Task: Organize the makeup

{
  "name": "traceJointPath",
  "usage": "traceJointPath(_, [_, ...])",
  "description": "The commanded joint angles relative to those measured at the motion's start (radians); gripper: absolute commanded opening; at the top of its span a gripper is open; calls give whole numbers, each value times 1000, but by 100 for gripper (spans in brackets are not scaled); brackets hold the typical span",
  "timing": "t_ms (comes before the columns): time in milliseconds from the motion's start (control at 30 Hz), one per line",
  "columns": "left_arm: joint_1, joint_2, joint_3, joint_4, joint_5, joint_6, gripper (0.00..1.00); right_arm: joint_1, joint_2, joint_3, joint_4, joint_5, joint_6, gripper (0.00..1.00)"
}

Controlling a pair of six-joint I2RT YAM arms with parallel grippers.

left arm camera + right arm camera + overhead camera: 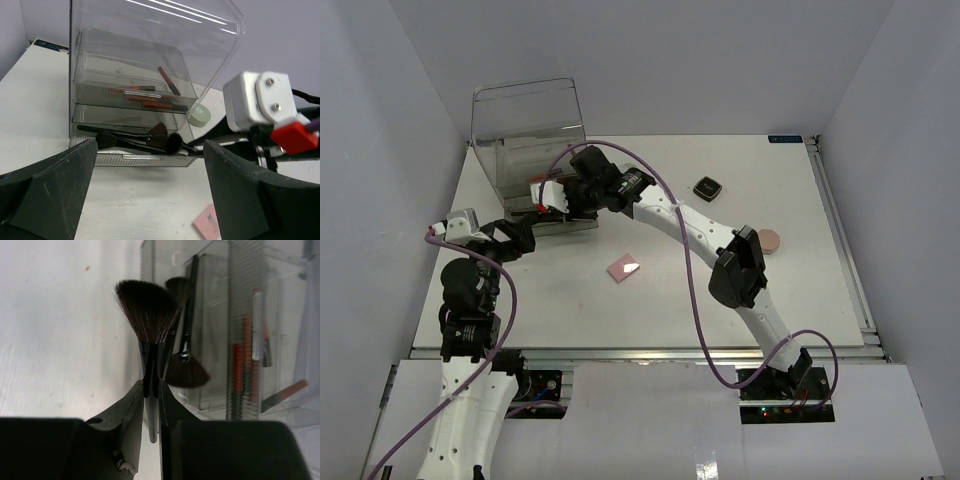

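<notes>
Right pincer (pixel 151 386) clamps the black-handled brush (pixel 147 312) by its neck, bristles fanning just beyond its tips.

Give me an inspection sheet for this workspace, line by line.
Surface: white table, no spills seen.
Job's things: pink compact, black compact and pink disc loose on the table; sticks in the upper drawer, brushes in the pulled-out lower drawer of the clear drawer box; pale jar beside it.
Clutter: nothing seen.
Grippers: left gripper open, empty, facing the box; right gripper shut on an angled brush near the drawers.
Cables: purple cable loops along the right arm; another hangs by the left.
Surroundings: plain white walls.
</notes>
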Motion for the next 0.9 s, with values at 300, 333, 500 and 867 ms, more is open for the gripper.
traceJointPath(300, [7, -13, -10, 9, -4, 14, 98, -6, 142, 7, 499, 166, 186, 44])
traceJointPath(333, [8, -11, -11, 12, 10, 14, 98, -7, 139, -11, 506, 183, 192, 51])
traceJointPath(500, [9, 13, -16, 35, 103, 6, 93, -27, 57, -80, 504, 163, 266, 72])
traceJointPath(867, [9, 285, -21, 99, 327, -238, 35, -260, -544, -663, 431, -671, 512, 41])
